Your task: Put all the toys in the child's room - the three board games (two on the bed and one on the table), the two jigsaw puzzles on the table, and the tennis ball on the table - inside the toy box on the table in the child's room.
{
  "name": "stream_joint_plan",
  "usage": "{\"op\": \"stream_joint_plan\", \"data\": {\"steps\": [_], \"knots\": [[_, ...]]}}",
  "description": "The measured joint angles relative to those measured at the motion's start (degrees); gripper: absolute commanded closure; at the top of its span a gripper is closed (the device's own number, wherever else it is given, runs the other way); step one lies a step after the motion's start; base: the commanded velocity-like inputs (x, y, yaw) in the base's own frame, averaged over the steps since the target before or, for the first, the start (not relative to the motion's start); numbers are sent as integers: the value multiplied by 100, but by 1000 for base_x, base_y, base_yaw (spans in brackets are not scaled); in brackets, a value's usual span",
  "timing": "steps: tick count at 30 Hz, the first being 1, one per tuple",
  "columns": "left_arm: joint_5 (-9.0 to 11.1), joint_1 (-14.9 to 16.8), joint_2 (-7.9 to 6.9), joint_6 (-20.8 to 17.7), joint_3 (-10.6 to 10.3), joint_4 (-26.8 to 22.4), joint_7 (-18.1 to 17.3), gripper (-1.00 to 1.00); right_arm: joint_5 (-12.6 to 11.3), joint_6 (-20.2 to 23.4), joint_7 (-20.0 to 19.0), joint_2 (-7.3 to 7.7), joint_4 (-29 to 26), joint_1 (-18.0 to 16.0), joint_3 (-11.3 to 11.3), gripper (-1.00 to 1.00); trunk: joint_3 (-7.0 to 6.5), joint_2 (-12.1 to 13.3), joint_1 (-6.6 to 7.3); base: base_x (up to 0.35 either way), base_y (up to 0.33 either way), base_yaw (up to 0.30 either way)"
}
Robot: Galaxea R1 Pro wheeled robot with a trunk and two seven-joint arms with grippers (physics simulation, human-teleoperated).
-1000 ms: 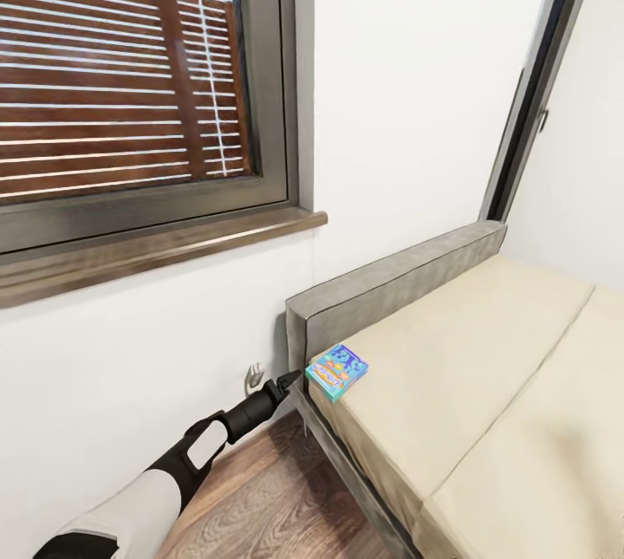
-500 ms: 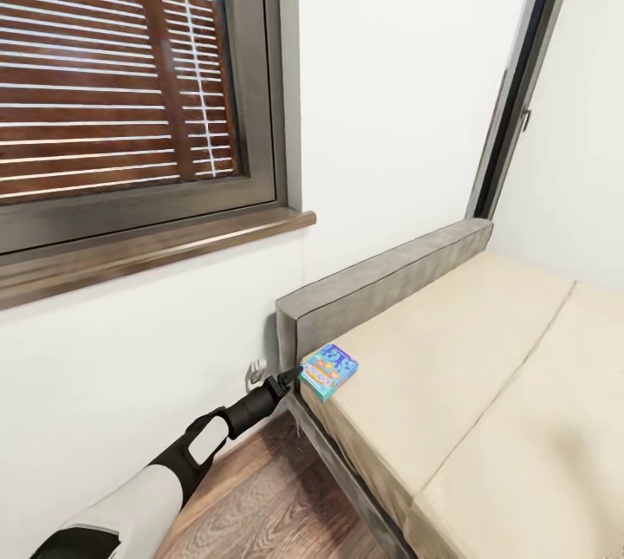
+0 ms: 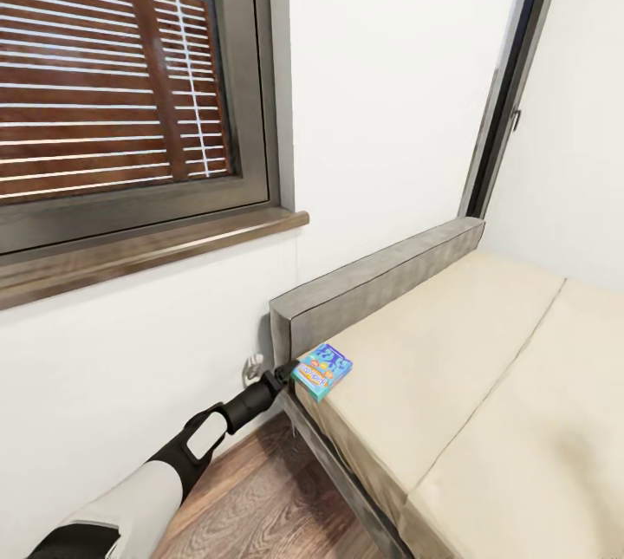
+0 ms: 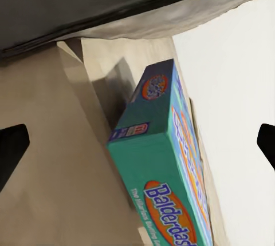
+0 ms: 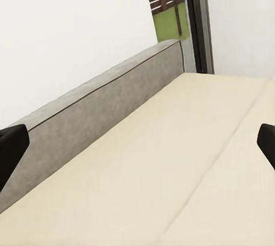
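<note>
One blue board game (image 3: 322,370) lying flat on the bed (image 3: 485,386), at the mattress corner beside the grey headboard (image 3: 373,286); left gripper (image 3: 282,375) right at its near edge, contact unclear.

Left wrist: fingers (image 4: 11,154) spread wide, box (image 4: 166,171) ahead between them, "Balderdash" side facing.

Right wrist: fingertips (image 5: 10,149) well apart, bare mattress between and beyond.

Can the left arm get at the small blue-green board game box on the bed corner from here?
Probably yes: the left gripper sits right at the blue-green game box, fingers spread wide with the box ahead between them.
</note>
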State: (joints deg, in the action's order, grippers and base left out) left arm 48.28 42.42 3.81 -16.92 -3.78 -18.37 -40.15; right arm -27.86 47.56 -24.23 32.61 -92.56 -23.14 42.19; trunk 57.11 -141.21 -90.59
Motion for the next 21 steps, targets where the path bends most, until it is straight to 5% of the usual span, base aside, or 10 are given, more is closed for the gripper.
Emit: {"op": "stream_joint_plan", "data": {"steps": [10, 21], "knots": [[16, 1, 0, 4, 93, 0, 53, -100, 0, 0, 0, 0, 0, 0, 0, -100, 0, 0, 0, 0, 0, -8], [24, 1, 5, -1, 97, 4, 58, -100, -1, 0, 0, 0, 1, 0, 0, -100, 0, 0, 0, 0, 0, -177]]}}
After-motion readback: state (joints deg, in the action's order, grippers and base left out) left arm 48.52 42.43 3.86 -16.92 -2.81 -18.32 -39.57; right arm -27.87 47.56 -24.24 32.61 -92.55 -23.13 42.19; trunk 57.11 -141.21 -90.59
